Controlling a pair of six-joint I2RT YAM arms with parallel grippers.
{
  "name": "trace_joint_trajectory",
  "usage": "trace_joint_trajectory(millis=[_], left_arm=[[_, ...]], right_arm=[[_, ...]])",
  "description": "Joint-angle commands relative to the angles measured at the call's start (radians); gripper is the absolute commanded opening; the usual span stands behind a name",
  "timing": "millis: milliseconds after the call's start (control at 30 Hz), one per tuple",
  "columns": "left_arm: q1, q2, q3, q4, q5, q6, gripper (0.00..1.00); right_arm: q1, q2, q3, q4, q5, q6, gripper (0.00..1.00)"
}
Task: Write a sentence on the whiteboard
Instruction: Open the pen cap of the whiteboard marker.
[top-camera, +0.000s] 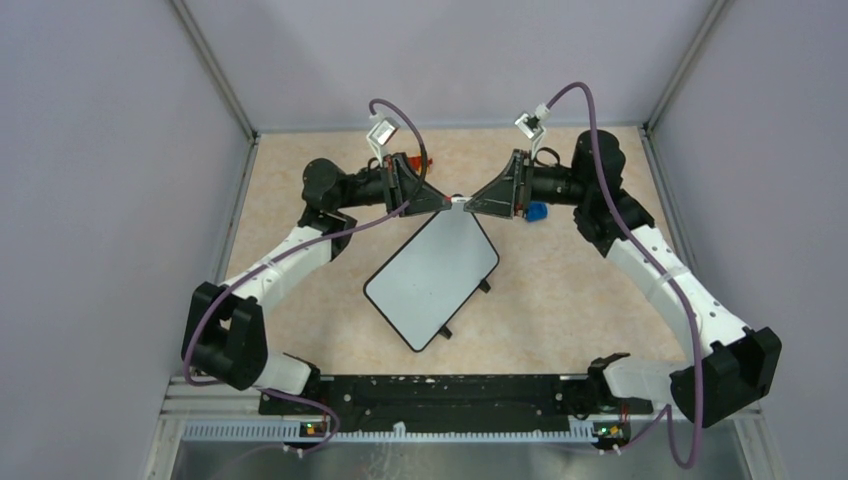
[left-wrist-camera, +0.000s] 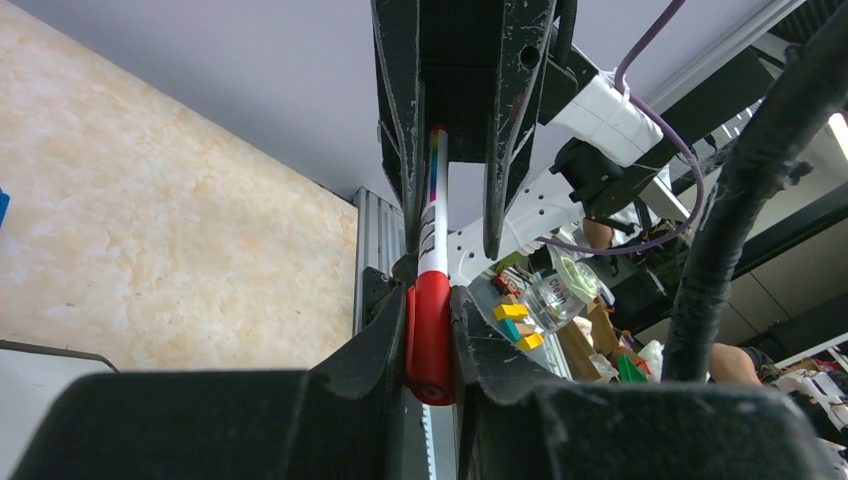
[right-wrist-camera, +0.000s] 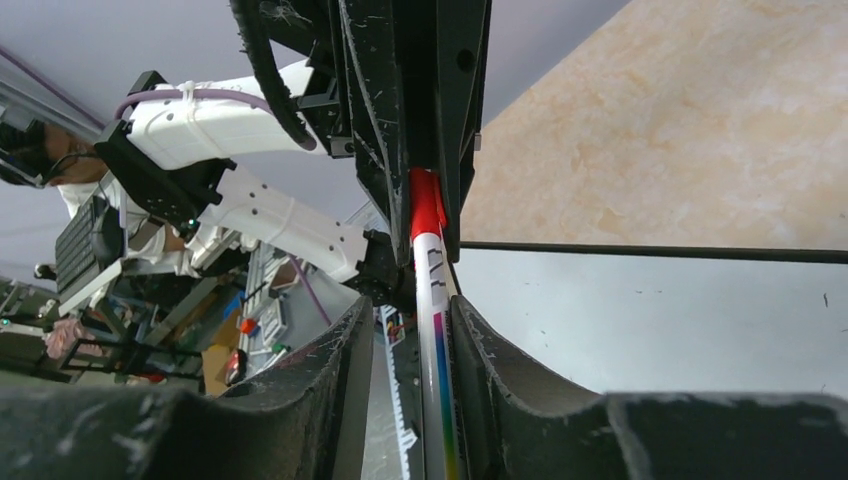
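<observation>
Over tabletop (top-camera: 560, 300): left gripper on marker (left-wrist-camera: 430, 330), right still open around it

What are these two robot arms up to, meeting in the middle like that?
Both arms have their grippers at one marker above the far corner of the whiteboard. The left gripper is clamped on the red cap end, and the right gripper is still open around the white barrel, so they look set to pull the cap off. The whiteboard lies flat on the table, and no writing shows on it yet.
</observation>
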Motion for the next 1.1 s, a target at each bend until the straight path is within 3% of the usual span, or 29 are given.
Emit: trace_joint_trajectory(millis=[0, 267, 467, 633, 800, 1067], left_arm=[[-0.017, 0.014, 0.041, 0.020, -0.031, 0.020, 0.00], [-0.025, 0.014, 0.036, 0.027, -0.031, 0.021, 0.00], [-0.027, 0.015, 0.035, 0.024, -0.028, 0.025, 0.00], [-0.029, 0.015, 0.038, 0.011, -0.028, 0.033, 0.00], [-0.031, 0.015, 0.035, -0.008, -0.025, 0.045, 0.00], [0.035, -0.018, 0.017, -0.070, -0.026, 0.074, 0.00]], right_arm=[[0.016, -0.002, 0.070, 0.008, 0.012, -0.012, 0.30], [0.016, 0.009, 0.081, 0.016, 0.024, -0.005, 0.26], [0.015, 0.011, 0.082, 0.016, 0.025, -0.004, 0.38], [0.016, 0.010, 0.083, 0.012, 0.029, -0.006, 0.22], [0.015, 0.010, 0.080, 0.002, 0.037, -0.015, 0.00], [-0.035, -0.014, 0.076, -0.024, 0.034, -0.026, 0.00]])
